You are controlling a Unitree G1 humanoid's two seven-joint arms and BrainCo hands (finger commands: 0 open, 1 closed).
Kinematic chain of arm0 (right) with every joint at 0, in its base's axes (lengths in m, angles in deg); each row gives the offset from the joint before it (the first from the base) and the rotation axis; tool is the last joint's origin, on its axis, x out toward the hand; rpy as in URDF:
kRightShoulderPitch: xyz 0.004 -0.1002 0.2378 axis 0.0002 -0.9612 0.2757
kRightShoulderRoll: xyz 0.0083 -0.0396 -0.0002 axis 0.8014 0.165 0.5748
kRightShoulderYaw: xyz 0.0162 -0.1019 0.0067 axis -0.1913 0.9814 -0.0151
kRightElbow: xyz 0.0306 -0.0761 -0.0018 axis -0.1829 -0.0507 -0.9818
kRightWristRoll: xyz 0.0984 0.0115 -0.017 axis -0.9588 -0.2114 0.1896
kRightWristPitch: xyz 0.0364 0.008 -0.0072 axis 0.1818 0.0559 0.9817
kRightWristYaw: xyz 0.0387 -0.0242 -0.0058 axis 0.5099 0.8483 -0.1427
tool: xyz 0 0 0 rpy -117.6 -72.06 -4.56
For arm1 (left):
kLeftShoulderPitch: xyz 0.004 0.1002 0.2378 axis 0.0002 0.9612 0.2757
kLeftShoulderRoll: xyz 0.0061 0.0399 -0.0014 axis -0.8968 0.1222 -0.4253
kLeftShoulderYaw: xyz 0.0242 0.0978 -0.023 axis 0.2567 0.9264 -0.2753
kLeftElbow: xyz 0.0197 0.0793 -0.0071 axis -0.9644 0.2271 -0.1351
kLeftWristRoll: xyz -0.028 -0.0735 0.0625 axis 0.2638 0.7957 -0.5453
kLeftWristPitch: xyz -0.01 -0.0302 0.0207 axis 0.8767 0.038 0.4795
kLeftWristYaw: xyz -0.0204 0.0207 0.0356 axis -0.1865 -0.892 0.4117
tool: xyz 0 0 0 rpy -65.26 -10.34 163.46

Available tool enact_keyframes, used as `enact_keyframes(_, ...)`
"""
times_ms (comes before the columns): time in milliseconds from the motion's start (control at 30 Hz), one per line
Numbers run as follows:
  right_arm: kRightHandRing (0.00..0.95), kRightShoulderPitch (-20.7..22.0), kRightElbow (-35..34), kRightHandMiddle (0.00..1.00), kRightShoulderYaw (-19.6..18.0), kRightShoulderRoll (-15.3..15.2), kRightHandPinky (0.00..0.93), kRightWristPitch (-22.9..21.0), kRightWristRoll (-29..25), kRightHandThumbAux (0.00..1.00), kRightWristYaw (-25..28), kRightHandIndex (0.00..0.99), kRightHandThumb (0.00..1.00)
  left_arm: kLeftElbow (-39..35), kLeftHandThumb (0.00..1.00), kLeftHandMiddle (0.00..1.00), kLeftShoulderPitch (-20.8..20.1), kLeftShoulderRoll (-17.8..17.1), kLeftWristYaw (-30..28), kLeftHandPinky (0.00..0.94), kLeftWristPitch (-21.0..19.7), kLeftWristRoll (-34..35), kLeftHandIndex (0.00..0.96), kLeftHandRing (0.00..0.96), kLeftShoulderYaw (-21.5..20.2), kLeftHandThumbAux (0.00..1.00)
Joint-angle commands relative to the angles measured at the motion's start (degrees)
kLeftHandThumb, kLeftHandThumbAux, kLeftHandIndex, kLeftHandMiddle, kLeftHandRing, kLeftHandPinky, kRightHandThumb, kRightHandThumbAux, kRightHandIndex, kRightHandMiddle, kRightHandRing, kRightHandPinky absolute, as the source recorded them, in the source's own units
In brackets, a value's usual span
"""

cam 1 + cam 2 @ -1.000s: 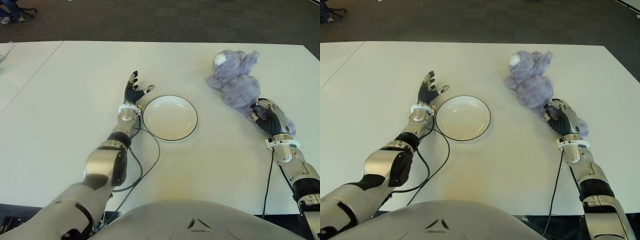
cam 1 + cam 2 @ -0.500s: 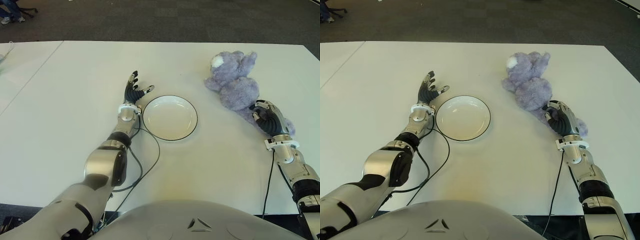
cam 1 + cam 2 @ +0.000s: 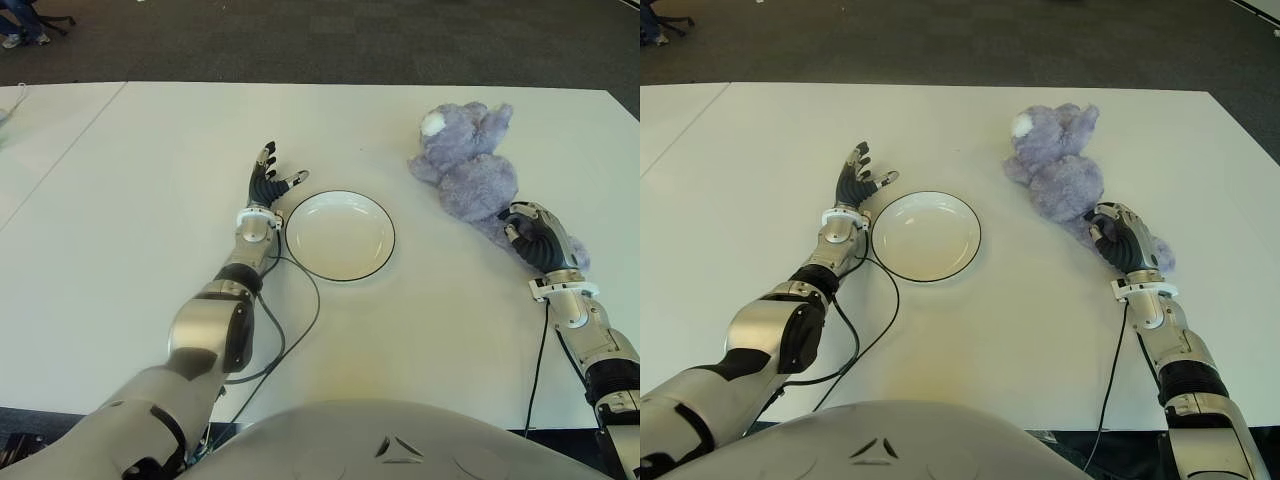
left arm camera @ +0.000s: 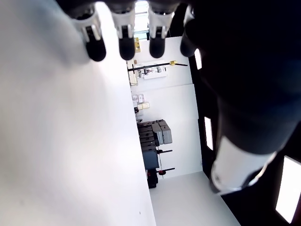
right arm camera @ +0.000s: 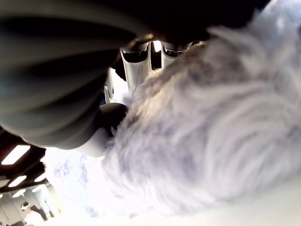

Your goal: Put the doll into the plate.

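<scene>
Grip: my right hand fingers curled on the doll leg only.
Left hand: fingers spread beside the plate.
Risk: I judged the soft leg could slip free on lifting.

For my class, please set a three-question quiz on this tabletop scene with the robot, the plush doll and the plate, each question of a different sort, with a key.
1. True or false: the doll already lies in the plate.
2. Which hand grips the doll? A) left hand B) right hand C) both
3. Fill in: the left hand's fingers are ____ and hold nothing.

Key:
1. False; the doll lies on the white table, to the plate's right.
2. B; it is closed on the doll's near end.
3. Spread; that hand shows just left of the plate.
</scene>
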Motion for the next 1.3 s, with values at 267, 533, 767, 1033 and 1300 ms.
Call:
enact_keyframes(267,0.549,-2.5,3.3,0.548,2.0,1.5,0.581,0.7,1.6,0.681,1.8,0.387,0.828,6.3,0.000,0.062,9.9,2.2,-0.7,0.102,-6.9,-0.2,0.059,0.069,0.4,0.797)
enact_keyframes(533,0.545,-2.5,3.4,0.541,1.6,1.2,0.576,0.5,1.5,0.680,1.9,0.391,0.829,6.3,0.000,0.059,10.1,2.2,-0.5,0.111,-6.6,-0.5,0.050,0.068,0.7,0.803)
enact_keyframes(767,0.581,-3.5,2.8,0.555,1.0,0.3,0.623,0.9,1.5,0.677,1.8,0.399,0.833,6.2,0.000,0.068,10.3,2.3,-0.9,0.116,-5.8,-0.1,0.058,0.076,0.4,0.811)
enact_keyframes(1033,0.670,-10.7,-5.3,0.594,-1.5,-3.1,0.720,2.7,0.0,0.674,4.5,0.415,0.838,6.2,0.000,0.070,10.4,2.1,-0.8,0.114,-6.0,-0.4,0.057,0.076,0.6,0.803)
enact_keyframes(1300,0.743,-20.6,-18.8,0.700,-6.4,-5.0,0.807,-0.6,-2.0,0.705,8.6,0.430,0.707,6.2,0.000,0.070,10.5,2.1,-1.6,0.117,-5.6,0.4,0.064,0.078,-0.1,0.813)
